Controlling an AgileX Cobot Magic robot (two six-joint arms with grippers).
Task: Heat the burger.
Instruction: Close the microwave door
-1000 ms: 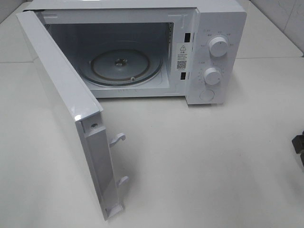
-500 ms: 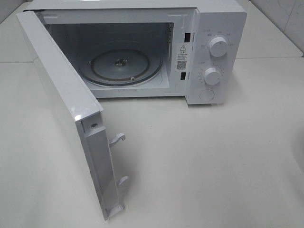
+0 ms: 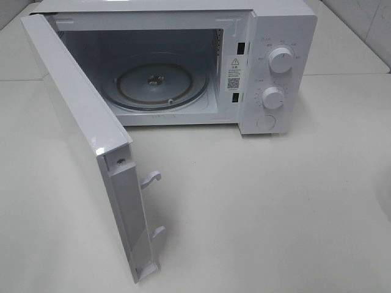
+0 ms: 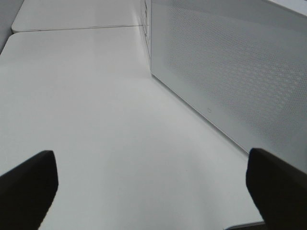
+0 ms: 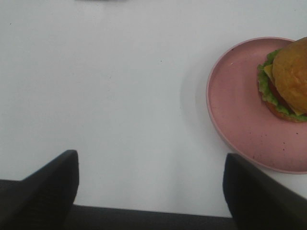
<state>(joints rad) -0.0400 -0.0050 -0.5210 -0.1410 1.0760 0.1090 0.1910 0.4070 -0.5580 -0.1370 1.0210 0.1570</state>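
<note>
Exterior high view shows the white box-shaped microwave oven [image 3: 183,67] on the pale table [image 3: 275,213]. Its white hinged door [image 3: 85,140] is swung wide toward the front, so the round glass turntable [image 3: 162,84] inside is bare and ready to receive food. No arm and no burger appear here.

Left wrist view shows the left gripper [image 4: 153,187] with its two dark fingers [image 4: 29,184] far apart and nothing between them. It hangs just beside the outer, dotted face of the microwave door, probably because opening is finished.

Right wrist view shows the right gripper [image 5: 151,184], also spread wide and empty, above bare table. The small round burger with brown bun and green lettuce [image 5: 288,81] lies on a wide pink round plate [image 5: 240,120], near this gripper and to one side of it. I judge that the next step is to reach for the plate.
</note>
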